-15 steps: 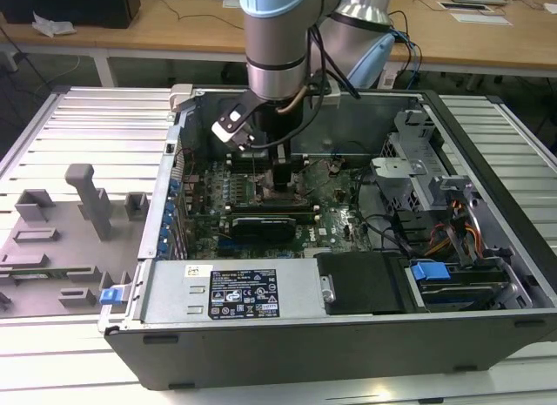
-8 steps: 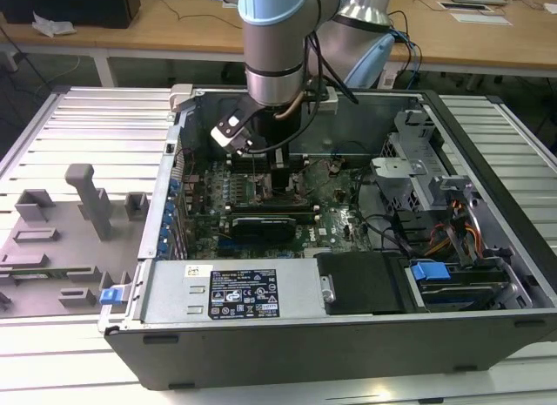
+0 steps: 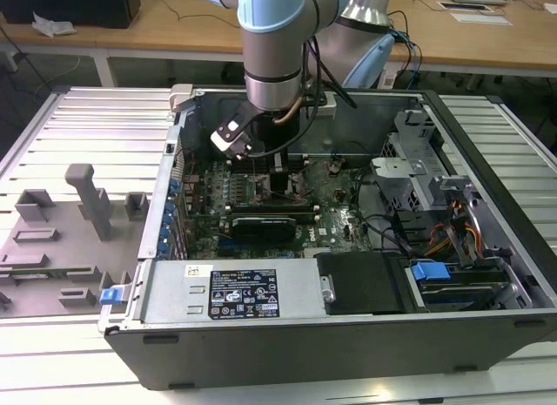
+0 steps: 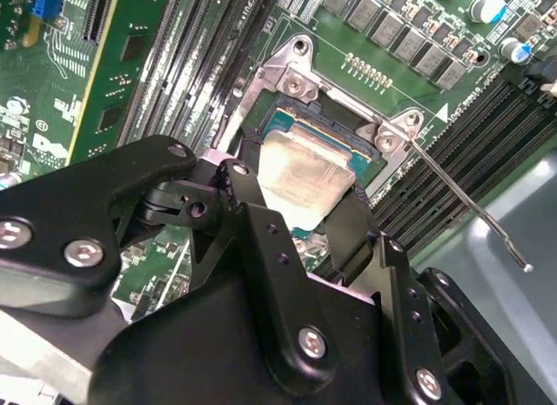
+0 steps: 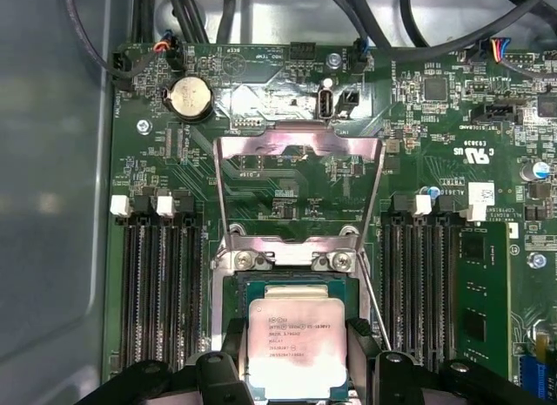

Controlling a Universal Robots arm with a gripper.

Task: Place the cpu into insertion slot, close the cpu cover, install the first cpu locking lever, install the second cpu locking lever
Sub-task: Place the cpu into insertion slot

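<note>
An open computer case (image 3: 348,353) lies on its side on the counter, and the arm (image 3: 274,48) reaches straight down into it. Below the hand spreads the green board (image 5: 435,135), with long black memory slots (image 5: 161,283) running along either side of the hand. The hand (image 4: 296,192) itself sits low over the board, its black fingers (image 4: 248,192) pinching the chip by two opposite edges. Just beyond the fingertips the cover frame (image 5: 296,148) stands swung up and open, its square window showing the board behind. The socket (image 5: 291,259) lies directly under the hand, and the chip (image 5: 298,348) sits over it, silver top up, between the fingers. A thin metal lever (image 4: 461,200) angles away from the socket's corner, unlatched, out to one side of the hand.
</note>
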